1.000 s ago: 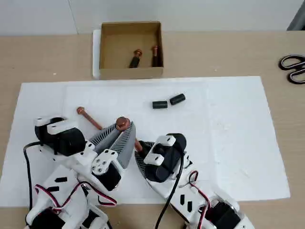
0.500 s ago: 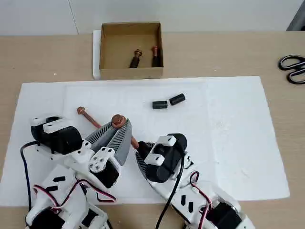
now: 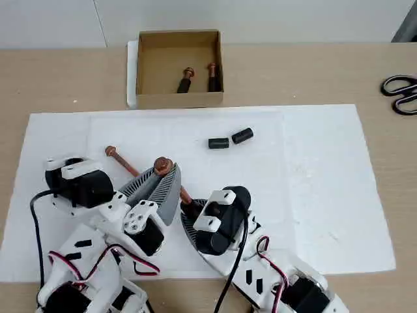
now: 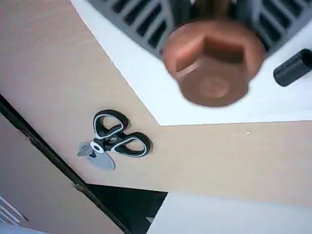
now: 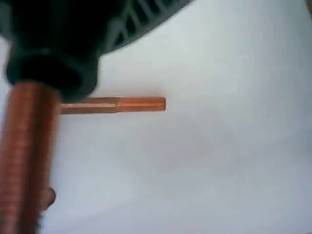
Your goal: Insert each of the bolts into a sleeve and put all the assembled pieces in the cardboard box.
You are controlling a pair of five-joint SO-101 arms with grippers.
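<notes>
White arms (image 3: pixel 85 251), black servos (image 3: pixel 91 189), red cables (image 3: pixel 148 274), grey ribbed left gripper (image 3: pixel 163 173).

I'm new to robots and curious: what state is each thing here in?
Cardboard box: open, two assembled pieces inside.
Held bolt: clamped in left tool, shaft in held sleeve.
Held sleeve: gripped by right tool.
Loose bolt: lying bare on paper.
Two loose sleeves: lying empty.
Scissors: open.

The box (image 3: pixel 179 99) stands at the back of the surface (image 3: pixel 293 72), with two assembled pieces (image 3: pixel 184 81) in it. Before it, on the sheet (image 3: pixel 313 195), lie two sleeves (image 3: pixel 219 143). Left of them lies a loose bolt (image 3: pixel 120 162), beside the left end effector (image 3: pixel 164 172) and its held bolt (image 3: pixel 163 165). Scissors (image 3: pixel 401 93) lie far right.
</notes>
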